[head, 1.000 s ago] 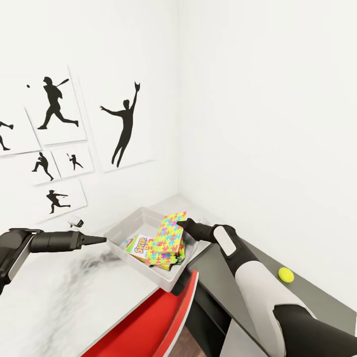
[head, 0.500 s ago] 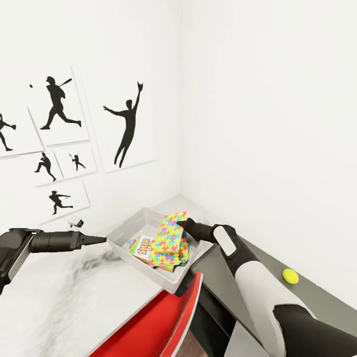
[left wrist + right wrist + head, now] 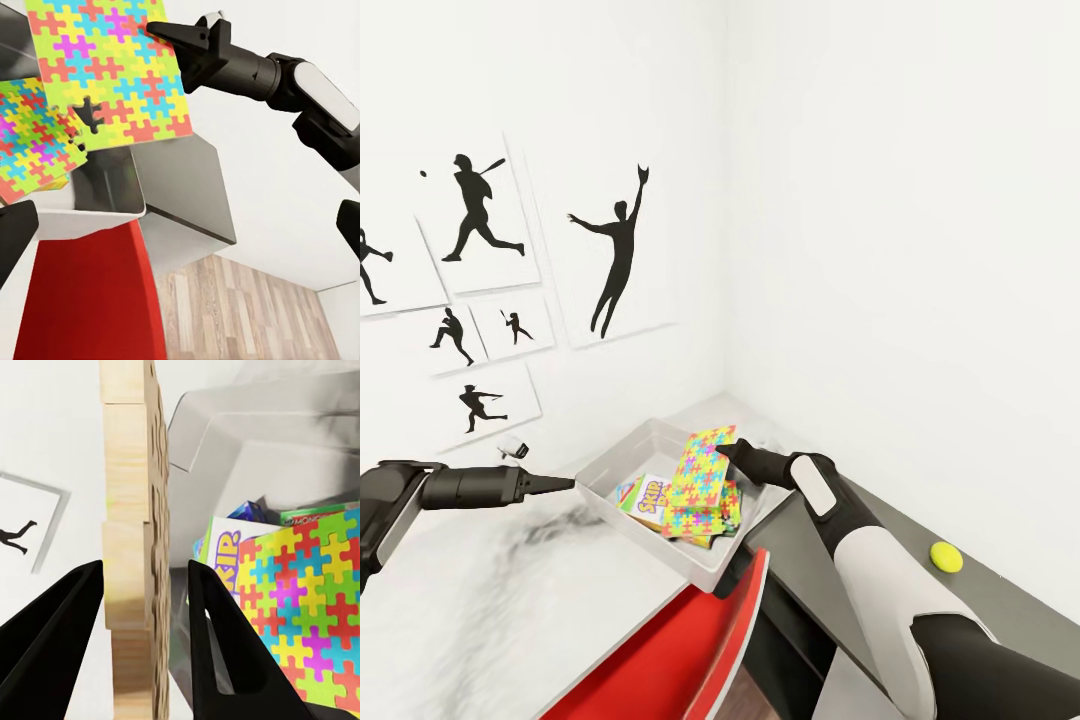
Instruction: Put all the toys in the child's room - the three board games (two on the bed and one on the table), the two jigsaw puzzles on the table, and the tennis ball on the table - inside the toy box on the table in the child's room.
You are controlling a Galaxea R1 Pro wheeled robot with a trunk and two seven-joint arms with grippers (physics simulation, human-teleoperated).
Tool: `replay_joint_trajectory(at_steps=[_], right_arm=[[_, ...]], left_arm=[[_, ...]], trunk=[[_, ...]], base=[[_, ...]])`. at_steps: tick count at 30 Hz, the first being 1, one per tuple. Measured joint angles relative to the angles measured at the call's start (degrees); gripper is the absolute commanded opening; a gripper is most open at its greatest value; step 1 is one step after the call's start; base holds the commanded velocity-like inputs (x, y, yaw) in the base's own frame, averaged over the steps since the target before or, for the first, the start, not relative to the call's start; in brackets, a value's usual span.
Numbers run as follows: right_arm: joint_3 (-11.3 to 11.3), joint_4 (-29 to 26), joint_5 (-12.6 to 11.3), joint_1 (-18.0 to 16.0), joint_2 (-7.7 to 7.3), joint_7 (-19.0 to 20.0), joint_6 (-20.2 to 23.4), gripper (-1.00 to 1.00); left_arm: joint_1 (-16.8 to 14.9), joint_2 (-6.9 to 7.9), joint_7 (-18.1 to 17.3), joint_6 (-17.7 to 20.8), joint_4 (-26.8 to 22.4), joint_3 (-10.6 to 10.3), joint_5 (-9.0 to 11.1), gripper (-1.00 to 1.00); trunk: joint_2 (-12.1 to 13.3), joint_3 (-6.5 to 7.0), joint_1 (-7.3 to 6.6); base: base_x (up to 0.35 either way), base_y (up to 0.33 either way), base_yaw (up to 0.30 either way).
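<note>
- head view: the right gripper [image 3: 732, 452] hangs over the far side of the toy box [image 3: 610, 462], pinching the top corner of one jigsaw puzzle [image 3: 705, 465], which stands tilted with its lower edge held above the things in the box.
- right wrist view: the fingers [image 3: 67, 615] sit narrowly on either side of the sheet's wooden edge; the grip looks thin, though i cannot tell how firmly both pads bear on it.
- the left gripper [image 3: 565, 483] hovers over the table [image 3: 510, 600] just beside the box's near wall, holding nothing; in its wrist view the fingers sit wide apart.
- risk: if the sheet is let go while this steep, it could tip back over the rim beneath the right gripper and slide off towards the dark surface, because most of it stands above the wall.
- risk: a corner pinch may let the sheet swing or shed pieces; the held puzzle already shows a gap at its edge in the left wrist view.
- risk: the tennis ball [image 3: 946, 556] lies well apart from the right gripper, back beside that forearm on a dark surface, and a nudge from the arm could set it rolling.
- count: one toy box; two jigsaw puzzles, the held one and a flat one [image 3: 695, 522] below the right gripper; one tennis ball, not yet boxed; one board game [image 3: 647, 503] plain, with probably two more box edges behind it in the right wrist view.
</note>
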Motion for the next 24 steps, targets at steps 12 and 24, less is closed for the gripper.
replay_joint_trajectory(at_steps=[12,24], right_arm=[[0.0,0.0,0.0,0.0,0.0,0.0,0.0,-1.0],[0.0,0.0,0.0,0.0,0.0,0.1,0.0,-1.0]], left_arm=[[0.0,0.0,0.1,0.0,0.0,0.0,0.0,1.0],[0.0,-0.01,0.2,-0.1,0.4,0.0,0.1,1.0]], trunk=[[0.0,0.0,0.0],[0.0,0.0,0.0]], base=[[0.076,0.0,0.18],[0.088,0.0,0.009]])
